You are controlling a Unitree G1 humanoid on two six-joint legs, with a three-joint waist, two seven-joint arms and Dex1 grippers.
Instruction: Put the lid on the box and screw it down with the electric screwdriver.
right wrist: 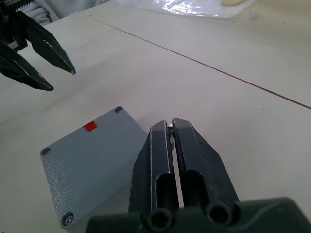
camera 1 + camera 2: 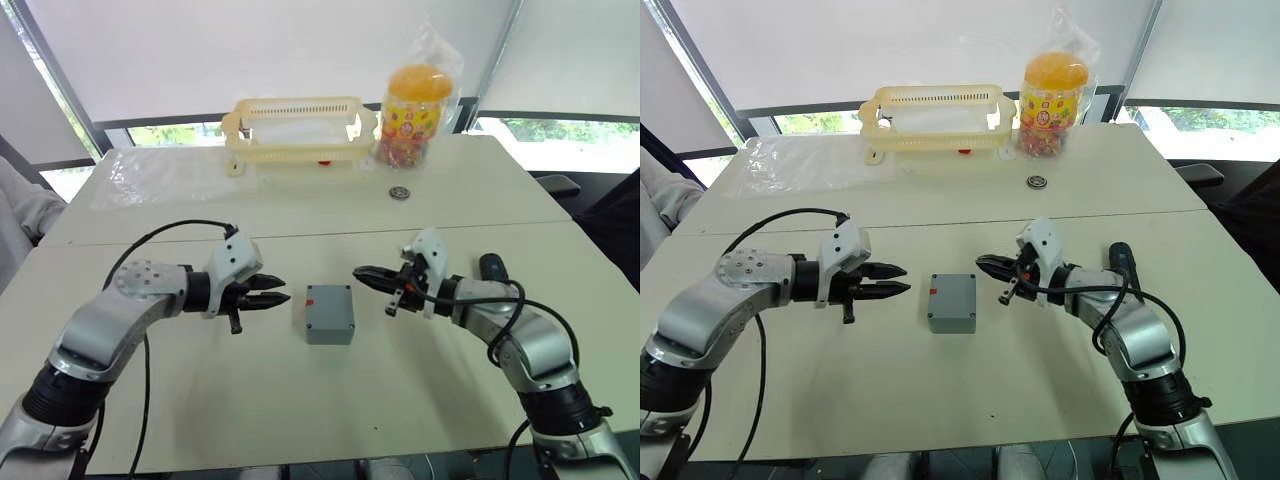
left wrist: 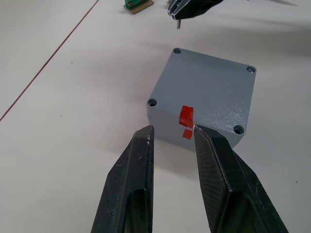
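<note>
The grey box point(image 2: 331, 328) stands at the middle of the near table with the flat grey lid point(image 2: 330, 303) lying square on top of it, a small red mark point(image 3: 186, 115) at its left edge. My left gripper point(image 2: 280, 290) hovers just left of the box, open and holding nothing, pointing at the red mark. Just right of the box, my right gripper point(image 2: 358, 272) is shut, with a tiny metal screw point(image 1: 171, 127) pinched at its tips. The dark electric screwdriver point(image 2: 490, 265) lies on the table behind my right forearm.
At the back stand a yellow plastic basket point(image 2: 300, 130), a jar of sweets point(image 2: 415, 100) and a clear plastic bag point(image 2: 170, 175). A small round metal part point(image 2: 400, 192) lies near the jar. A green bit strip point(image 3: 136, 4) is to the right of the box. A person's sleeve point(image 2: 20, 210) shows at far left.
</note>
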